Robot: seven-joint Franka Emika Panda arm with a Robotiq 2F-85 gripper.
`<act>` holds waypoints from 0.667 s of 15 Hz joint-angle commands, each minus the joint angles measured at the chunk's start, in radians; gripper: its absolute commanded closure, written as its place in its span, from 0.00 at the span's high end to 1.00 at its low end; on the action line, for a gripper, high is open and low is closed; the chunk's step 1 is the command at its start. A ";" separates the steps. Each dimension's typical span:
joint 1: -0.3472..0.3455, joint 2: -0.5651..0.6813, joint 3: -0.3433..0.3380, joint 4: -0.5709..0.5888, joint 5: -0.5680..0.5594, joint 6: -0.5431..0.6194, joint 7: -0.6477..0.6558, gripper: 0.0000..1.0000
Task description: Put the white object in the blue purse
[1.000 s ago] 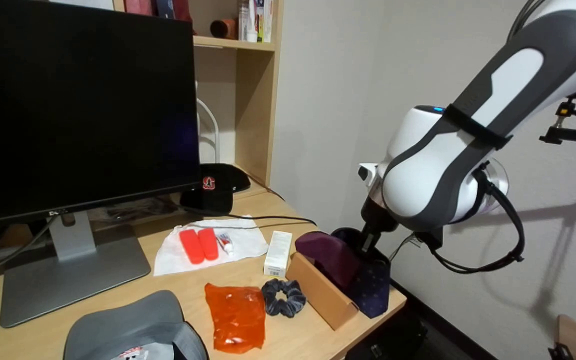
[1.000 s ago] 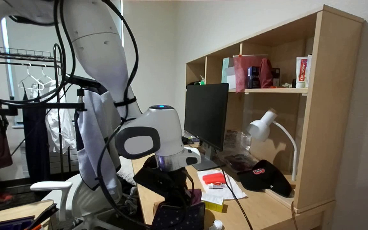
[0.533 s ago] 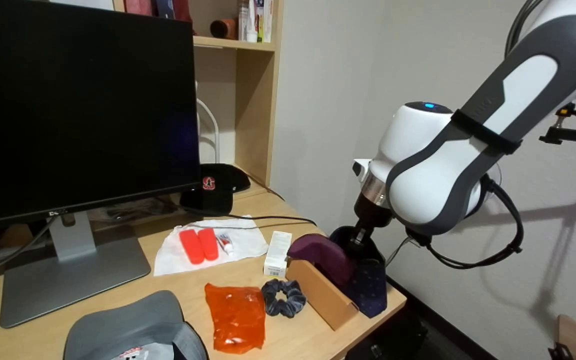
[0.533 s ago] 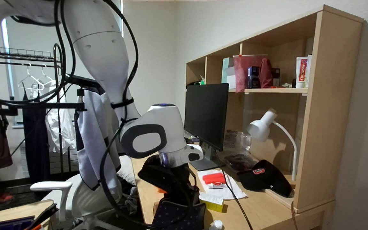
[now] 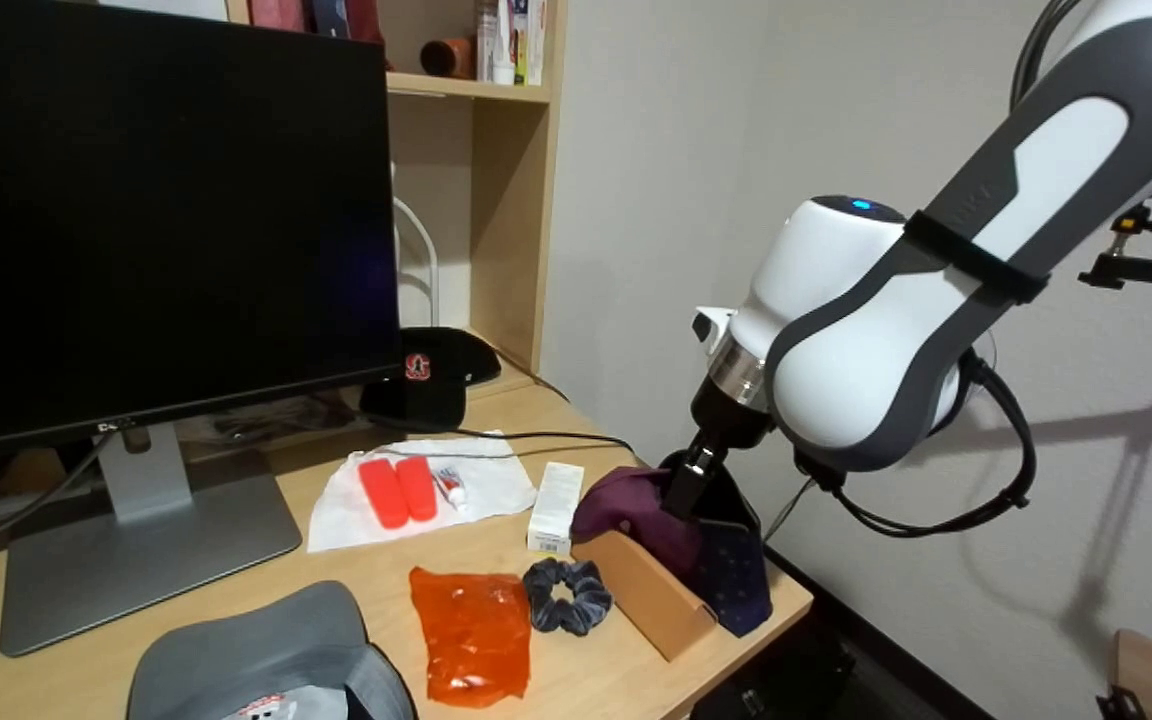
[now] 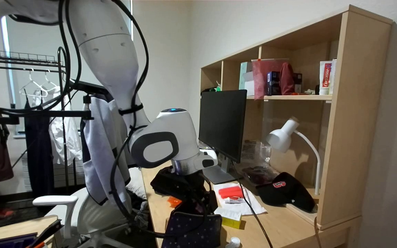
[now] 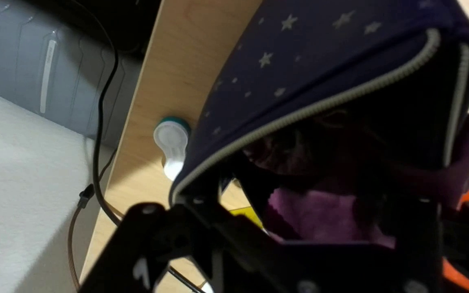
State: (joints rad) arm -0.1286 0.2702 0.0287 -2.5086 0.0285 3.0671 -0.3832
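The blue purse, navy with pale stars, stands at the desk's edge in both exterior views. Its zipped mouth gapes in the wrist view, with purple cloth bunched in and below it. My gripper reaches down at the mouth, tilted toward the cloth. In the wrist view its fingers stand wide apart, and the cloth shows between and beyond them without being visibly pinched. The white object, small with a green rim, lies on the desk beside the purse, outside the jaws; an exterior view shows it too.
A tan cardboard box leans right against the purse. Near it are a white-and-yellow box, a grey scrunchie and an orange bag. Black cables run along the desk edge. A monitor stands farther off.
In an exterior view the gripper has moved left and tilted, from deeper inside the purse to over the purple cloth. The cloth has shifted left and crumpled slightly.
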 commanded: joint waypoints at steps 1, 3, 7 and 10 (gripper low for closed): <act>-0.050 -0.026 0.058 -0.021 0.030 0.052 -0.023 0.55; -0.071 -0.029 0.082 -0.022 0.038 0.068 -0.023 0.41; -0.105 -0.034 0.119 -0.027 0.035 0.093 -0.019 0.14; -0.131 -0.035 0.146 -0.028 0.033 0.113 -0.018 0.01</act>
State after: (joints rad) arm -0.2167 0.2601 0.1285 -2.5090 0.0406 3.1426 -0.3834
